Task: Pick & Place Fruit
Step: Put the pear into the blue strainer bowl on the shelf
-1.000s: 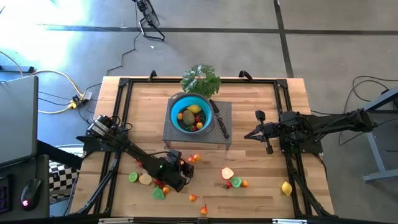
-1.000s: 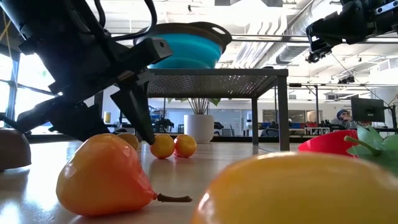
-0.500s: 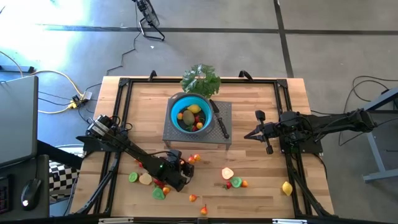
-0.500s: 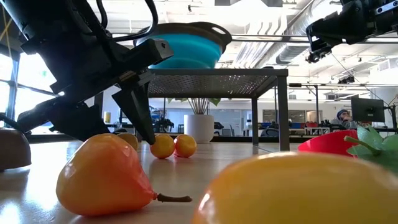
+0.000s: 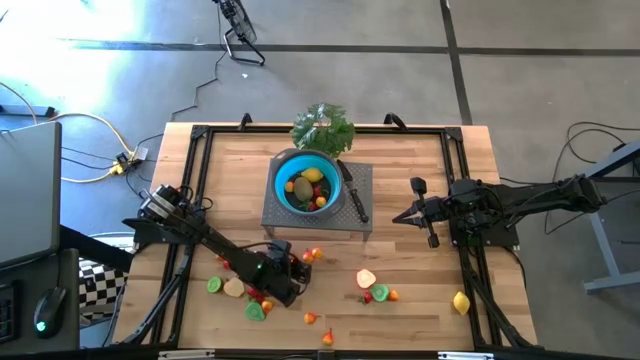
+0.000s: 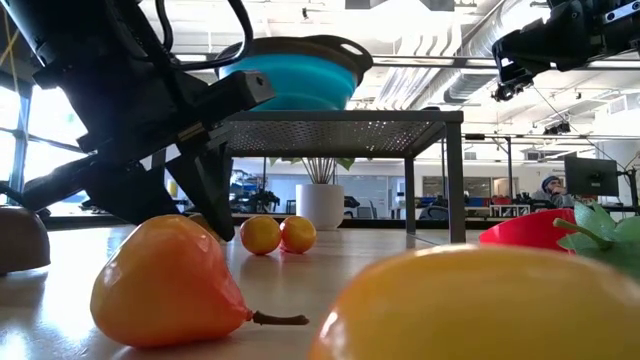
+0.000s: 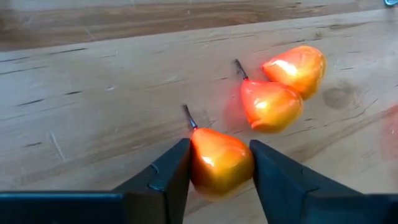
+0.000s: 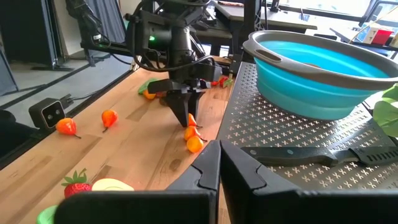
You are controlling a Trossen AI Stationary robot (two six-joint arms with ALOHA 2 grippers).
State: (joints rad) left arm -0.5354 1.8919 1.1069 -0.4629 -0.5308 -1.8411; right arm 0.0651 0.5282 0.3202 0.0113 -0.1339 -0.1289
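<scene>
Left gripper (image 7: 219, 163): low over the table at about 7 o'clock from the blue bowl (image 5: 309, 182), both fingers (image 7: 163, 174) pressed against the sides of a small orange pear-shaped fruit (image 7: 219, 160) whose stem points away from the wrist. The fruit sits on the wood; the grip is narrow and closed on it.

At roughly 1 o'clock from the held piece, two more orange fruits (image 7: 273, 104) lie touching each other, just beside the gripper tips.

Further out, loose fruit is scattered along the near table edge: a green slice (image 5: 214, 285) and a cream slice (image 5: 233, 288) at 9 o'clock of the left gripper, a red and cream group (image 5: 368, 283) at 3 o'clock, a yellow lemon (image 5: 461, 302) well apart near the right frame rail.

The bowl stands on a perforated metal stand (image 5: 362, 184) and holds several fruits; a black-handled knife (image 5: 353, 197) lies beside it.

Right gripper (image 5: 411, 214): hovering at 3 o'clock of the stand, fingers closed together, empty.
</scene>
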